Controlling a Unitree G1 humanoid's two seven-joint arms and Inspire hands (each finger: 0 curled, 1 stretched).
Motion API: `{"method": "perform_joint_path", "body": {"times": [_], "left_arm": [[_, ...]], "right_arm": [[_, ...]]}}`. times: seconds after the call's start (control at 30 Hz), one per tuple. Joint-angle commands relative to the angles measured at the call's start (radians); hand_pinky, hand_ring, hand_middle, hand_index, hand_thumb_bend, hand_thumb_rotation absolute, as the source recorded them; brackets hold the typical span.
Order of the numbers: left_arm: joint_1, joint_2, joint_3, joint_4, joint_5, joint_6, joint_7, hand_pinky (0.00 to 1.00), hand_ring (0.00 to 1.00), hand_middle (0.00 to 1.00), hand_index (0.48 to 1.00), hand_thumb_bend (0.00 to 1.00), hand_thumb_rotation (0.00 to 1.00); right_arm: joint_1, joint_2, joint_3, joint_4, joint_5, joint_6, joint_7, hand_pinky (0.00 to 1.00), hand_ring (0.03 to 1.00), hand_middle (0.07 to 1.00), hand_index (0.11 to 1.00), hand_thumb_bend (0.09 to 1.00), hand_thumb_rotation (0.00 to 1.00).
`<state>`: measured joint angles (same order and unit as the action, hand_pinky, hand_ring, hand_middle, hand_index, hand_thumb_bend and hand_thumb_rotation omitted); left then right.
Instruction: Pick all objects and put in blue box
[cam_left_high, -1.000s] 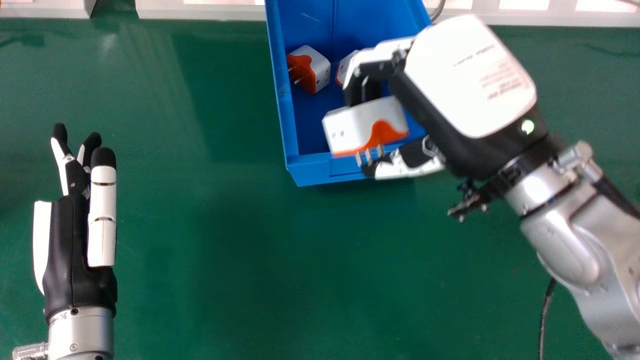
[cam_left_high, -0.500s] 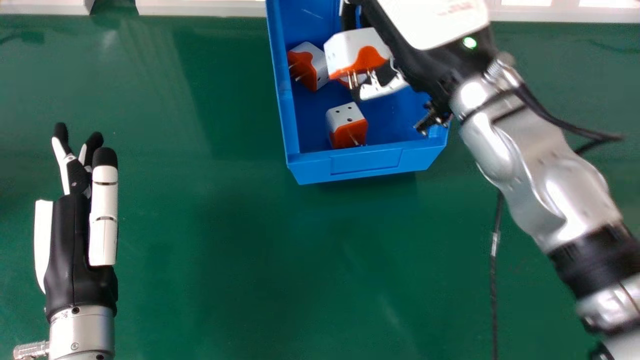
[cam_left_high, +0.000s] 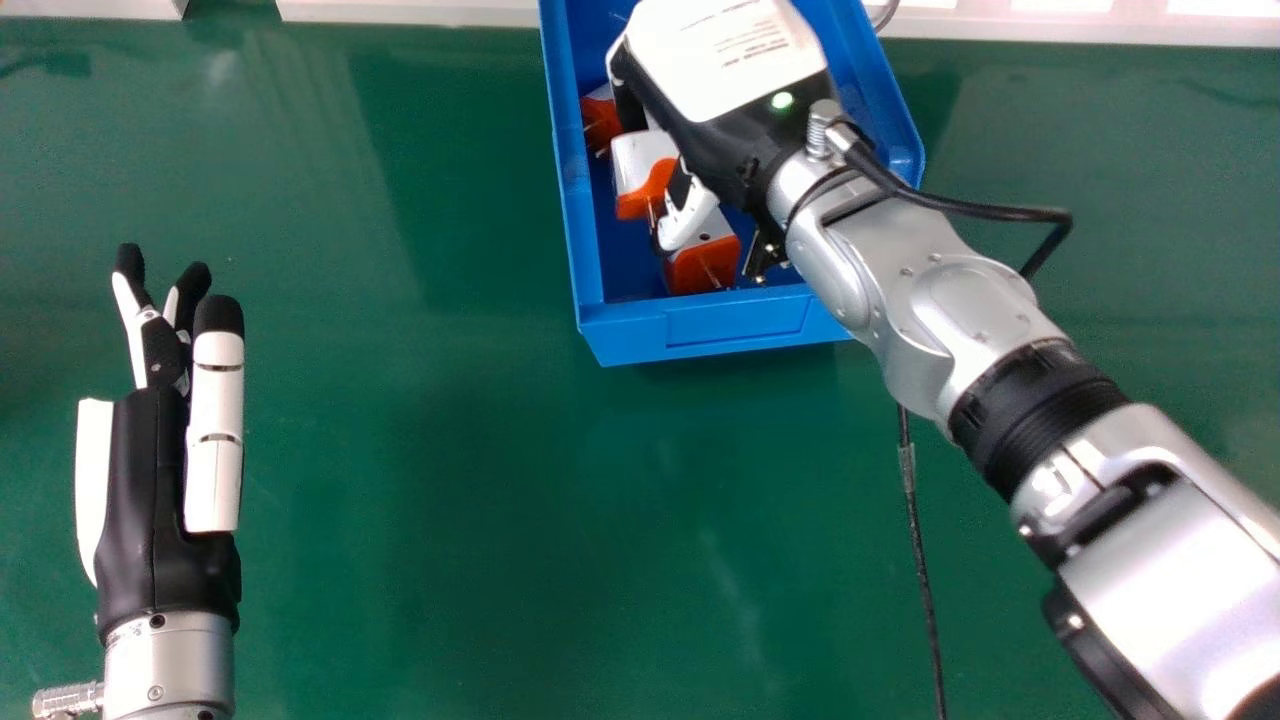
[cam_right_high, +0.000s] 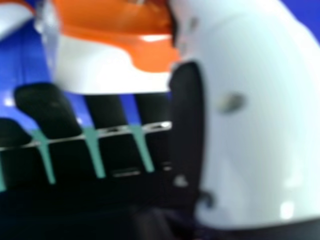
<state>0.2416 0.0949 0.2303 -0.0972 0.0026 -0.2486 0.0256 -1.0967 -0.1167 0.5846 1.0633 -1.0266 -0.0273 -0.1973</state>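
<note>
While the left hand (cam_left_high: 150, 480) hangs over the smooth green counter (cam_left_high: 450, 480), fingers straight and free, a front adapter (cam_left_high: 703, 265) of white and orange plastic sits in the ribbed blue box (cam_left_high: 735, 325), thin metal prongs showing. Beyond it, the right hand (cam_left_high: 725, 70) appears clamped on a rounded held adapter (cam_left_high: 632, 160), inside the walls. Farther back lies a rear adapter (cam_left_high: 600, 122). Two look delivered; releasing the third remains.
</note>
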Motion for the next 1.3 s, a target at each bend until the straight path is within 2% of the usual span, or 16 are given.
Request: {"method": "perform_joint_path", "body": {"times": [0.0, 0.07, 0.1, 0.13, 0.23, 0.33, 0.47, 0.53, 0.6, 0.63, 0.7, 0.77, 0.8, 0.87, 0.93, 1.27], "left_arm": [[0.010, 0.005, -0.005, -0.032, 0.009, -0.008, 0.000, 0.98, 0.98, 0.98, 0.984, 0.44, 1.00], [0.013, 0.005, -0.006, -0.036, 0.011, -0.008, 0.001, 0.98, 0.98, 0.98, 0.987, 0.44, 1.00], [0.015, 0.005, -0.007, -0.038, 0.010, -0.009, 0.002, 0.98, 0.98, 0.98, 0.986, 0.45, 1.00], [0.017, 0.005, -0.008, -0.043, 0.003, -0.002, -0.002, 0.98, 0.98, 0.98, 0.985, 0.44, 1.00], [0.024, 0.002, -0.011, -0.051, 0.006, -0.009, 0.002, 0.98, 0.98, 0.98, 0.984, 0.43, 1.00], [0.029, -0.001, -0.013, -0.058, 0.009, -0.002, 0.007, 0.97, 0.97, 0.97, 0.977, 0.43, 1.00], [0.031, -0.002, -0.015, -0.061, 0.010, -0.005, 0.007, 0.97, 0.97, 0.97, 0.972, 0.42, 1.00], [0.032, -0.001, -0.016, -0.063, 0.012, -0.002, 0.007, 0.97, 0.97, 0.97, 0.972, 0.42, 1.00], [0.031, 0.001, -0.016, -0.059, 0.017, -0.009, 0.009, 0.97, 0.97, 0.97, 0.973, 0.43, 1.00], [0.031, 0.001, -0.016, -0.058, 0.018, -0.011, 0.009, 0.97, 0.97, 0.97, 0.972, 0.43, 1.00], [0.030, -0.001, -0.016, -0.057, 0.014, -0.011, 0.007, 0.97, 0.97, 0.97, 0.972, 0.44, 1.00], [0.030, -0.003, -0.015, -0.060, 0.014, -0.004, 0.008, 0.97, 0.97, 0.97, 0.971, 0.45, 1.00], [0.031, -0.002, -0.016, -0.064, 0.018, 0.003, 0.010, 0.97, 0.97, 0.97, 0.970, 0.45, 1.00], [0.034, -0.001, -0.016, -0.070, 0.021, 0.012, 0.009, 0.97, 0.97, 0.97, 0.972, 0.45, 1.00], [0.034, -0.002, -0.017, -0.071, 0.024, 0.010, 0.009, 0.97, 0.97, 0.97, 0.968, 0.45, 1.00], [0.027, 0.000, -0.016, -0.061, 0.027, 0.004, 0.006, 0.98, 0.97, 0.97, 0.971, 0.45, 1.00]], "right_arm": [[-0.074, 0.020, 0.016, 0.036, 0.012, 0.017, -0.019, 0.07, 0.130, 0.212, 0.478, 0.504, 0.12], [-0.095, 0.035, 0.041, 0.072, 0.004, 0.042, 0.000, 0.08, 0.137, 0.402, 0.478, 0.521, 0.03], [-0.103, 0.041, 0.059, 0.089, -0.007, 0.055, 0.001, 0.07, 0.131, 0.435, 0.477, 0.525, 0.01], [-0.108, 0.045, 0.068, 0.101, -0.006, 0.060, -0.004, 0.07, 0.125, 0.447, 0.475, 0.527, 0.01], [-0.118, 0.049, 0.083, 0.127, 0.010, 0.061, 0.001, 0.06, 0.113, 0.466, 0.474, 0.529, 0.00], [-0.123, 0.049, 0.086, 0.140, 0.026, 0.064, 0.002, 0.07, 0.126, 0.469, 0.477, 0.529, 0.00], [-0.121, 0.052, 0.097, 0.151, 0.033, 0.093, -0.020, 0.09, 0.147, 0.441, 0.491, 0.523, 0.00], [-0.116, 0.051, 0.103, 0.151, 0.038, 0.107, -0.046, 0.15, 0.288, 0.469, 0.513, 0.514, 0.00], [-0.109, 0.058, 0.088, 0.149, 0.061, 0.129, -0.058, 0.23, 0.347, 0.500, 0.513, 0.511, 0.00], [-0.106, 0.062, 0.071, 0.145, 0.084, 0.137, -0.045, 0.30, 0.411, 0.543, 0.510, 0.507, 0.03], [-0.100, 0.060, 0.064, 0.134, 0.106, 0.140, -0.019, 0.58, 0.701, 0.768, 0.707, 0.471, 0.20], [-0.097, 0.056, 0.071, 0.126, 0.114, 0.142, 0.000, 0.74, 0.870, 0.913, 0.850, 0.538, 0.35], [-0.096, 0.055, 0.074, 0.123, 0.116, 0.146, 0.004, 0.79, 0.922, 0.956, 0.895, 0.566, 0.39], [-0.096, 0.055, 0.084, 0.121, 0.115, 0.156, 0.011, 0.86, 0.976, 0.989, 0.950, 0.596, 0.43], [-0.096, 0.059, 0.087, 0.123, 0.116, 0.164, 0.011, 0.90, 0.994, 0.997, 0.979, 0.609, 0.43], [-0.091, 0.062, 0.094, 0.112, 0.129, 0.179, 0.012, 0.96, 1.000, 1.000, 1.000, 0.623, 0.41]]}}
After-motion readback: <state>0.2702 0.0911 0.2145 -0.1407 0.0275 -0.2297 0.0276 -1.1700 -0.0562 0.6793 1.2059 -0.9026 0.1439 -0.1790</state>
